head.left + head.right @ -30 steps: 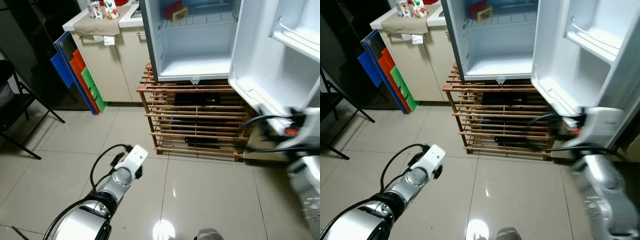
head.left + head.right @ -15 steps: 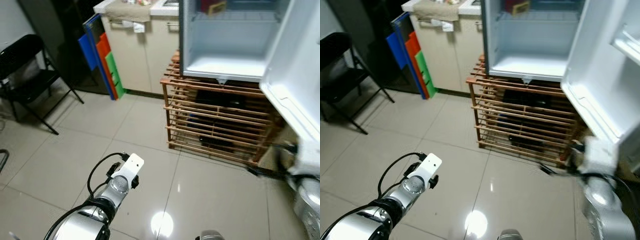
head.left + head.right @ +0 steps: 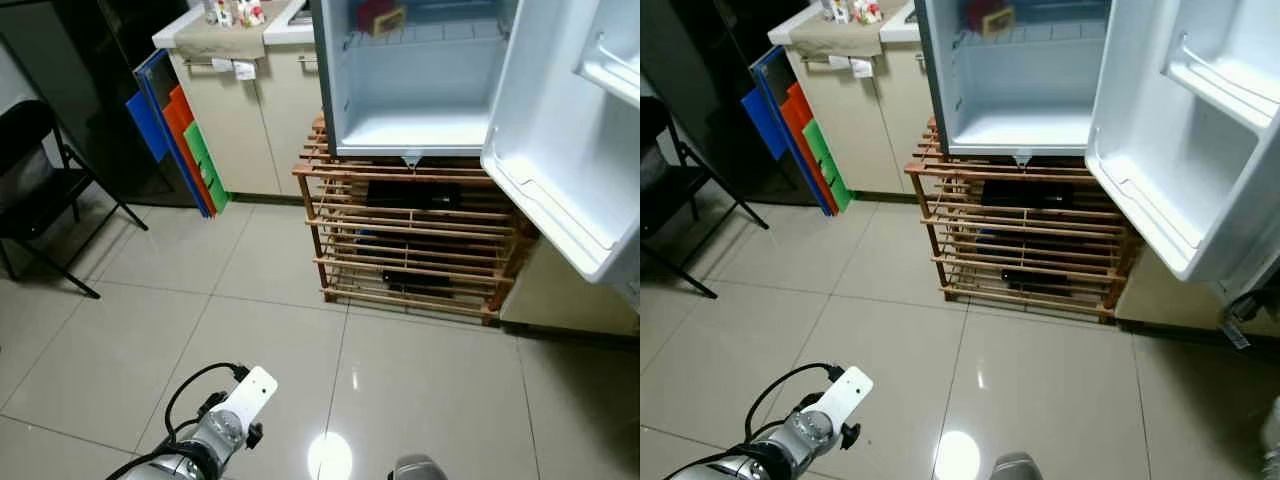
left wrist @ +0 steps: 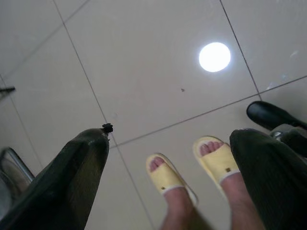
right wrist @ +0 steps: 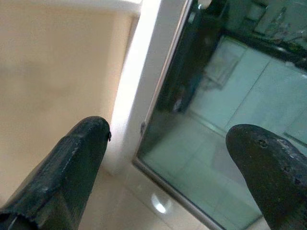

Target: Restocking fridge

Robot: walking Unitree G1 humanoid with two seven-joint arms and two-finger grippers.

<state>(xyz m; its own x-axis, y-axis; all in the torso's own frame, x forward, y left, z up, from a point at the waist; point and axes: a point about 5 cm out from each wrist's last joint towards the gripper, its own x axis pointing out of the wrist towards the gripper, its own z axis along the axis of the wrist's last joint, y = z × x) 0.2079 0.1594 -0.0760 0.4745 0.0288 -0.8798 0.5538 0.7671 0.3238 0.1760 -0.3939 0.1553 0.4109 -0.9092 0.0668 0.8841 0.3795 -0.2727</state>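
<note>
Now I stand before the open fridge [image 3: 420, 90] with both the left gripper [image 4: 168, 158] and the right gripper [image 5: 168, 153] spread and empty, so next I think I must push the fridge door shut.

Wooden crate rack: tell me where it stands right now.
The wooden crate rack stands on the tiled floor directly under the open fridge, right of the beige cabinet, ahead of the robot.

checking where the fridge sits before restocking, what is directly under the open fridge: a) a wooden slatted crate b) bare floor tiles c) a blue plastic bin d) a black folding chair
a, the open fridge stands on a wooden slatted crate with dark items inside it.
</note>
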